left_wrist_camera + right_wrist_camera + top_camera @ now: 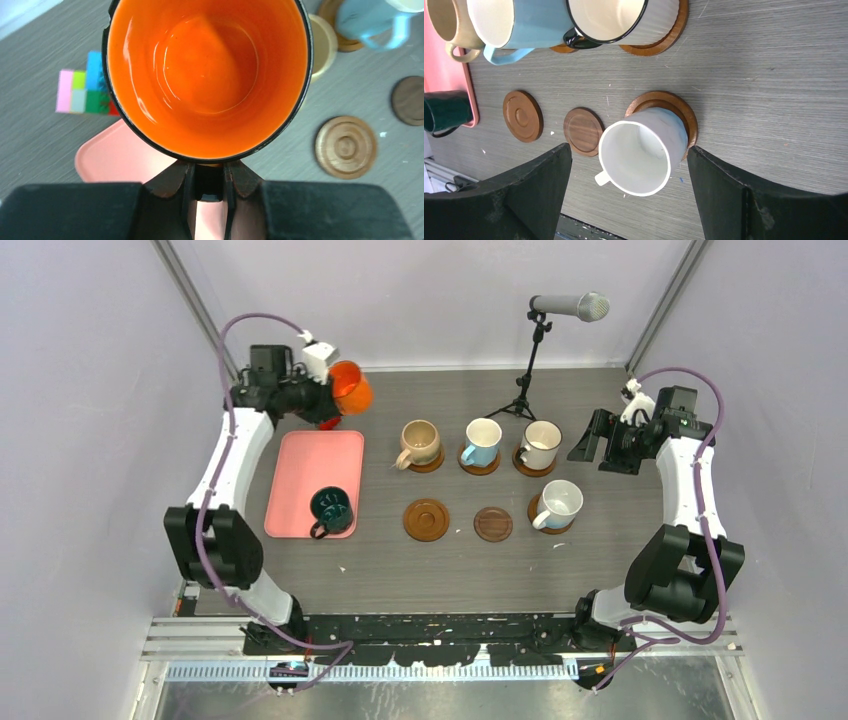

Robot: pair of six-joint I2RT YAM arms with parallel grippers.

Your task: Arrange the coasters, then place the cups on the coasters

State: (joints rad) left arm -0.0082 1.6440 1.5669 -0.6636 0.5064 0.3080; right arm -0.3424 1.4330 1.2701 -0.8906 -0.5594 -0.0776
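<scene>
Tabletop (600, 560) microphone (570, 306) shows only from above; left jaws clench the orange mug (351, 386), right jaws released.

Bright, even diffuse light; shadows faint, soft; glossy highlights inside orange cup (207, 75); wrist views slightly soft.

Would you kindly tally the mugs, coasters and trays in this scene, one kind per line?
Mugs: 6 (orange, dark green, beige, light blue, cream, white)
Coasters: 6 (four under mugs, two bare)
Pink tray: 1
Total: 13
</scene>
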